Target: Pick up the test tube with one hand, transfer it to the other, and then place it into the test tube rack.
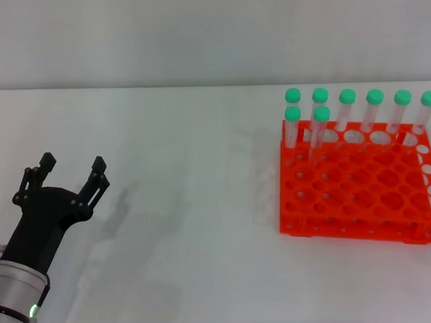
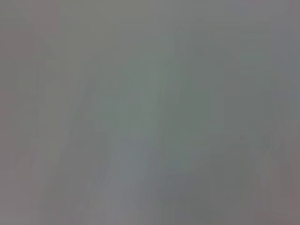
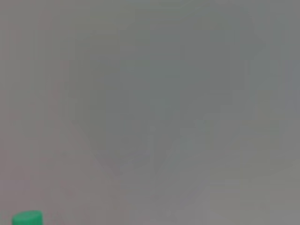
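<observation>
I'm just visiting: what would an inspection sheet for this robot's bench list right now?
Surface: white table, bare apart from the rack.
Job's things: orange-red test tube rack at the right; eight green-capped tubes stand upright in its far rows; no loose tube seen.
Clutter: nothing seen.
Grippers: left gripper open, empty, above the table's near left; right gripper not in view.
Cables: nothing seen.
Surroundings: plain pale wall behind.

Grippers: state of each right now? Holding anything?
Left gripper: open, empty, over the bare table far from the test tube rack.
Right gripper: not in view; cannot be told.
</observation>
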Controlling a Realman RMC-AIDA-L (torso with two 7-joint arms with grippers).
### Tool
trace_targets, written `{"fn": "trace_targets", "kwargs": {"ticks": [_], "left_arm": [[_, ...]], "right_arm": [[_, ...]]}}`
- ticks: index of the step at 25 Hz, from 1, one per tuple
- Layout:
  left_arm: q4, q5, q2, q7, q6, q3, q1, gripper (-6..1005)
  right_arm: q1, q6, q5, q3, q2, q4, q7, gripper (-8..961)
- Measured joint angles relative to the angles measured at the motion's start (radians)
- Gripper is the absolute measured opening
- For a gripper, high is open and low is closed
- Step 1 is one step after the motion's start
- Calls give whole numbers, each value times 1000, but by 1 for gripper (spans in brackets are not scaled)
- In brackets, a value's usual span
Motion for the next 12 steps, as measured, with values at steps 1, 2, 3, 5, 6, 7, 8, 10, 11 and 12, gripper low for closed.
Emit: {"fn": "trace_targets", "kwargs": {"ticks": [1, 2, 3, 5, 6, 7, 8, 10, 11, 12], "left_arm": [[-5, 0, 0, -4, 0, 0, -1, 879], [-8, 0, 0, -5, 1, 0, -1, 879], [-8, 0, 0, -6, 1, 1, -1, 879], [-9, 0, 0, -6, 2, 4, -1, 880], [-9, 0, 0, -6, 2, 5, 0, 880], [-9, 0, 0, -6, 2, 6, 2, 880], [-9, 0, 0, -6, 2, 7, 4, 880], [-9, -1, 0, -6, 2, 7, 8, 880], [-9, -1, 0, -6, 3, 7, 10, 880], [-10, 0, 0, -6, 4, 7, 12, 880]], "right_arm": [[0, 0, 0, 0, 0, 0, 0, 810], [-1, -1, 0, 1, 0, 0, 0, 810], [-1, -2, 0, 1, 0, -1, 0, 809], [-1, -2, 1, 1, 1, -1, 0, 808], [-1, -2, 1, 1, 2, -1, -1, 808], [0, -2, 1, 1, 2, 0, -1, 808], [0, -2, 1, 1, 3, 2, -1, 808], [0, -3, 1, 2, 3, 3, -1, 808], [-1, -3, 1, 2, 3, 3, -1, 808], [-1, -3, 1, 2, 4, 3, -1, 808]]}}
